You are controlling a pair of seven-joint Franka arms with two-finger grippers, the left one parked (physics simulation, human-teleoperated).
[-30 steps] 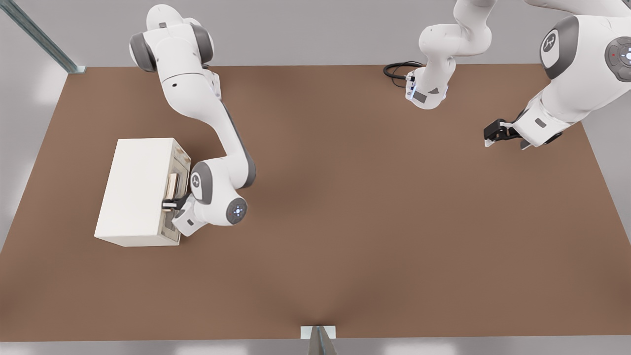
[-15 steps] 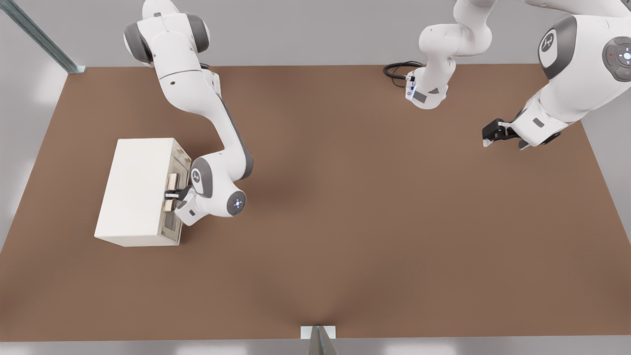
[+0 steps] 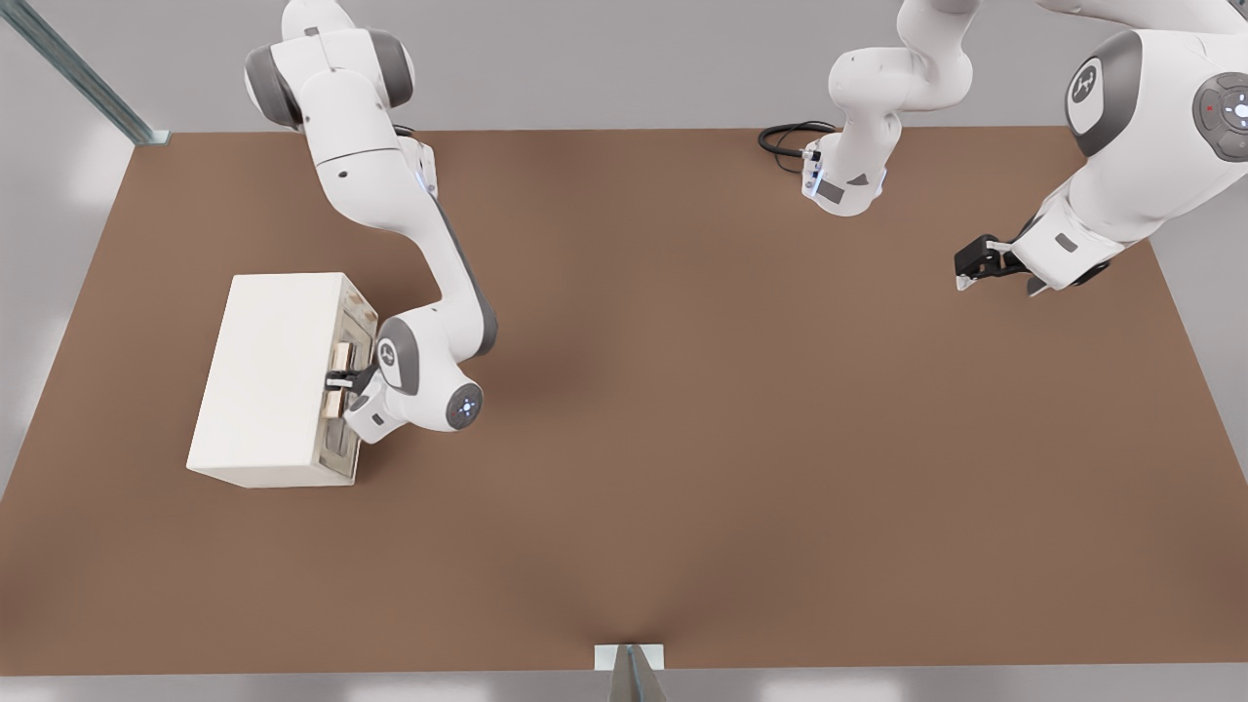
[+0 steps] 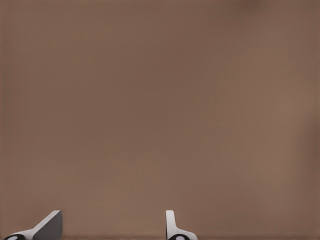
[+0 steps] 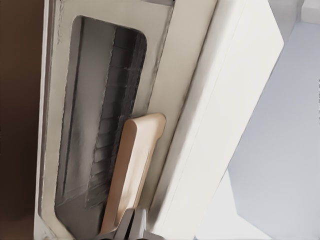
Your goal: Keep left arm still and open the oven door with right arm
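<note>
Oven door [image 3: 349,382], the cream-white box oven's narrow front panel with greyish glass window and tan bar handle [image 5: 131,170], is what the small black two-finger gripper [image 3: 338,382] of the white jointed right arm [image 3: 390,210] has reached: in the front view its two light fingertips sit astride the handle, while the wrist view shows the dark jaws converging at the handle's near end, apparently pinched onto it. The bar looks rigid and smooth, so a hold across its width should be firm, though it may slip along the length if the pull is skewed. The door appears flush with the cream-white box oven [image 3: 273,375], not yet swung. It probably turns stiffly on a hinge, so the pull should follow an arc. The oven stands toward the front view's left on the brown tabletop [image 3: 731,439] and may slide if tugged hard.
</note>
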